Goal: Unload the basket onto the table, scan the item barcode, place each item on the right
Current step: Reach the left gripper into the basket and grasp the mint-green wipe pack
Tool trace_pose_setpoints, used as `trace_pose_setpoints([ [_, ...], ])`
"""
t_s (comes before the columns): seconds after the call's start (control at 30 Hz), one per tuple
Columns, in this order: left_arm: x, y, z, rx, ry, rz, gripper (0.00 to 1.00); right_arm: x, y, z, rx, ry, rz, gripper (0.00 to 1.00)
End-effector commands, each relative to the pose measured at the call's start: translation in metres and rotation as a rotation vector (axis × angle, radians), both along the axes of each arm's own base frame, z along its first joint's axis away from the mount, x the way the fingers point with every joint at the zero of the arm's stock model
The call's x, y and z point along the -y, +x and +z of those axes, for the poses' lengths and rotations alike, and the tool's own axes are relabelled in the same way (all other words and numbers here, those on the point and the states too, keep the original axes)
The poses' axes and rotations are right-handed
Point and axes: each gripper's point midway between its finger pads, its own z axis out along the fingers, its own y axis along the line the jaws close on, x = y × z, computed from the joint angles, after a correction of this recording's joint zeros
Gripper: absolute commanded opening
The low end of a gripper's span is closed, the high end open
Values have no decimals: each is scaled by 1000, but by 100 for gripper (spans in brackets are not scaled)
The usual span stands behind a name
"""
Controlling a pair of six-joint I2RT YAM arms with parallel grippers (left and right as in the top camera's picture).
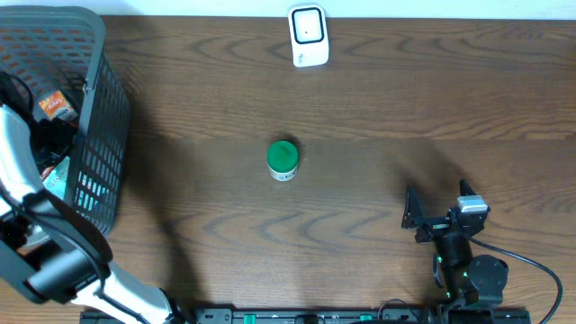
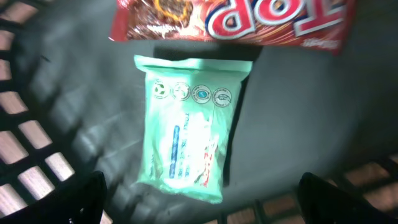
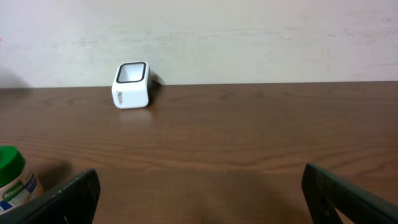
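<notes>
Overhead, the left arm is reaching into the dark mesh basket (image 1: 101, 135) at nine o'clock. Its gripper is lost among the contents there. A green-capped bottle (image 1: 283, 160) is standing upright at the table's (image 1: 405, 99) centre. The white scanner (image 1: 308, 36) is sitting at twelve o'clock, well apart from it. The right gripper (image 1: 439, 205) is resting near five o'clock with its jaws spread wide and nothing between them.

Through the left wrist camera, the left gripper (image 2: 202, 202) is hovering with jaws wide apart over a mint-green packet (image 2: 186, 127) lying flat on the basket floor. A red snack wrapper (image 2: 230, 18) is lying at twelve o'clock, just beyond the packet's top edge.

Through the right wrist camera, the right gripper is gaping empty. The scanner is sitting towards eleven o'clock by the wall, and the bottle is peeking in at eight o'clock.
</notes>
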Motion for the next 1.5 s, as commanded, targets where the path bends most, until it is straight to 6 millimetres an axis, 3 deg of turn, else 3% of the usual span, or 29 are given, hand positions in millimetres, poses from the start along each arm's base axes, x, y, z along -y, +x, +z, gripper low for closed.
trace_pose_setpoints([
  [0.0, 3, -2, -33, -65, -53, 64, 98, -4, -1, 0, -1, 10, 20, 99],
  [0.23, 5, -5, -78, -158, -111, 98, 98, -4, -1, 0, -1, 10, 19, 99],
  [0.37, 2, -6, -94, -187, -112, 102, 98, -4, -1, 0, -1, 10, 19, 99],
  [0.67, 3, -8, -103, -210, -121, 102, 97, -4, -1, 0, -1, 10, 20, 99],
  [0.97, 6, -16, -101, -245, -130, 102, 8, -4, -1, 0, -1, 10, 20, 99],
  [1.03, 7, -18, -100, -251, -134, 102, 8, -4, -1, 0, -1, 10, 20, 99],
  [1.13, 7, -18, -90, -251, -134, 101, 7, -4, -1, 0, -1, 10, 20, 99],
  [1.23, 3, -13, -65, -211, -110, 103, 7, -4, -1, 0, -1, 10, 19, 99],
  [1.3, 0, -8, -40, -163, -81, 103, 7, -4, -1, 0, -1, 10, 20, 99],
  [1.47, -2, -5, 43, 25, 32, 114, 7, -4, -1, 0, -1, 10, 19, 99],
])
